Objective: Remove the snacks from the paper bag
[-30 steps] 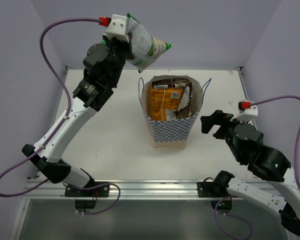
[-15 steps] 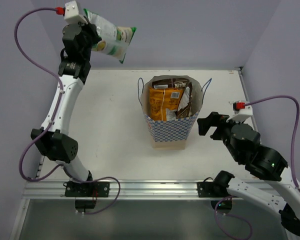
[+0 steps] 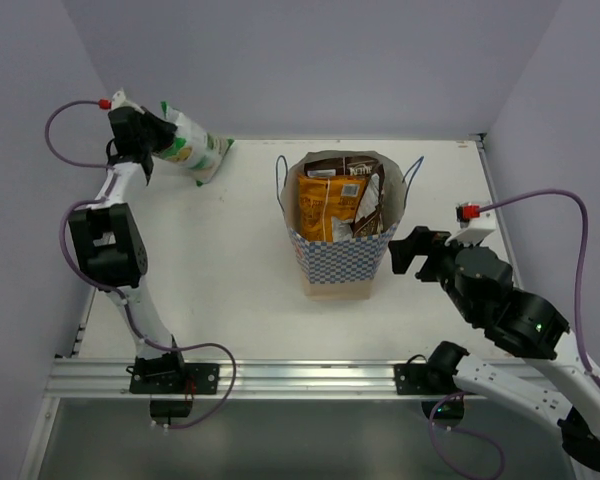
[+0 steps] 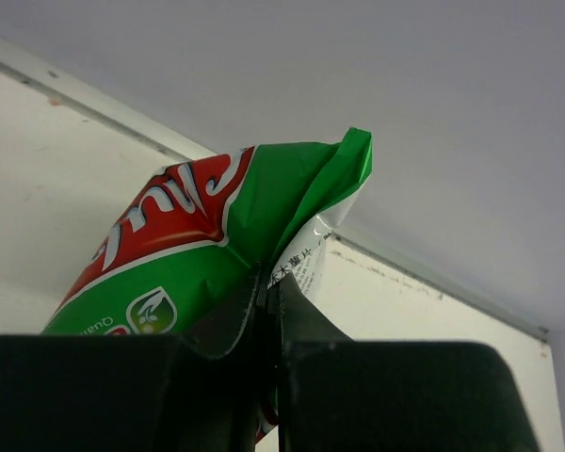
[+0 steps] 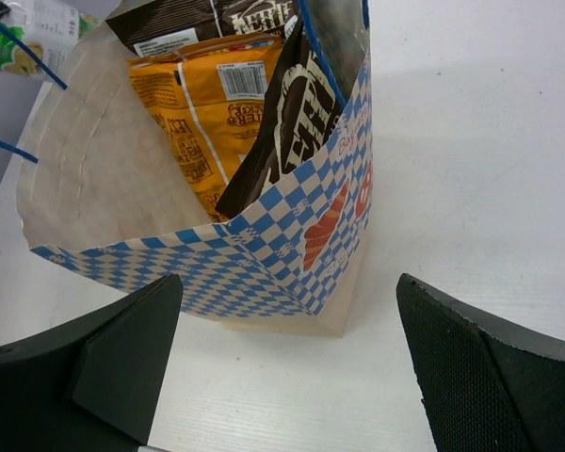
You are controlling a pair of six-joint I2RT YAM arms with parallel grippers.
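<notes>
The blue-and-white checked paper bag stands upright mid-table, and shows in the right wrist view. Inside it are an orange packet and two dark brown packets, also seen in the right wrist view: the orange one and a brown one. My left gripper is shut on the edge of the green and white packet at the table's far left corner; the packet shows in the left wrist view. My right gripper is open and empty, just right of the bag.
Lilac walls enclose the table on the left, back and right. The table's back rim runs close behind the held packet. The bag's thin blue string handles stick up at its sides.
My left arm has swung the green and white packet from high above the table down and left to the table's far left corner. My right gripper has edged slightly toward the bag.
</notes>
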